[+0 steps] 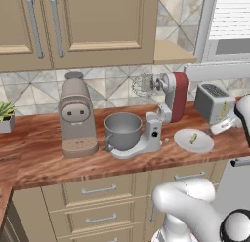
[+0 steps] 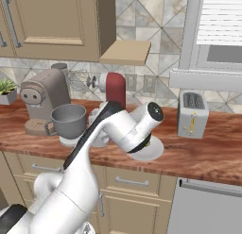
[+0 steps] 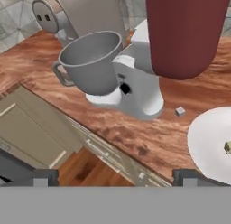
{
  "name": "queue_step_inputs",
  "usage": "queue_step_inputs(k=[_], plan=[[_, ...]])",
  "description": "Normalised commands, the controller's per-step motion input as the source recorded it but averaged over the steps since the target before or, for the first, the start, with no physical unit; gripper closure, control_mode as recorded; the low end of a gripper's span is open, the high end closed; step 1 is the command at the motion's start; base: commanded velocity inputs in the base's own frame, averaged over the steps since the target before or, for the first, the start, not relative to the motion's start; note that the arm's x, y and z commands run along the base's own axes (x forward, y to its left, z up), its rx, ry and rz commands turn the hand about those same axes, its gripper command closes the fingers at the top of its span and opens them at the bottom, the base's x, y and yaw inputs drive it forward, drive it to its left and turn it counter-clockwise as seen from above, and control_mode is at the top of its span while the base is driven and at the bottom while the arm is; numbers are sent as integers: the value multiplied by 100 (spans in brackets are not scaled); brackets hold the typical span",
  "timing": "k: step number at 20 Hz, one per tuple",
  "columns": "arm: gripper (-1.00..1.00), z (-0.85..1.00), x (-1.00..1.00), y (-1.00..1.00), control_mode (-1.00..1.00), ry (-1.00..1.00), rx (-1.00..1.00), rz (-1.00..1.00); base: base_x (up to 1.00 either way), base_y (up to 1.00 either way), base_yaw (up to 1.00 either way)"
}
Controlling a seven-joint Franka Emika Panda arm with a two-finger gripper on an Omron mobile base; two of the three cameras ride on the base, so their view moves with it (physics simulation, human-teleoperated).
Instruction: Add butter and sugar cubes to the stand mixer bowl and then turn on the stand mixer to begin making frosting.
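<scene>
Fingers (image 3: 115, 177) spread wide and empty, the round grey metal bowl (image 1: 122, 131) unfilled; next, grasp the small sugar cube (image 3: 180, 111) on the wooden desk (image 1: 44, 155)

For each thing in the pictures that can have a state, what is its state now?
stand mixer: head tilted up, whisk out of the bowl.
stand mixer bowl: on the mixer base, empty.
white plate: on the counter, one small yellowish piece on it.
sugar cube: loose on the counter beside the plate.
gripper: open, holds nothing.
cabinet doors: closed.
drawers: closed.
</scene>
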Motion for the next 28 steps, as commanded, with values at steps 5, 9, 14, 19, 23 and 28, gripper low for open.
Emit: queue_step_inputs(k=[5,9,14,19,23,28], plan=[[-100,-16,32,-36,-100,-17,7,33,0,0,0],[-100,-23,26,-11,-100,-25,5,34,0,0,0],[-100,-35,15,-13,-100,-24,0,31,0,0,0],[-100,-26,20,-4,-100,-22,0,28,0,0,0],[-100,-16,30,0,-100,-15,-1,20,0,0,0],[-100,-21,42,0,-100,-2,-7,12,0,0,0]])
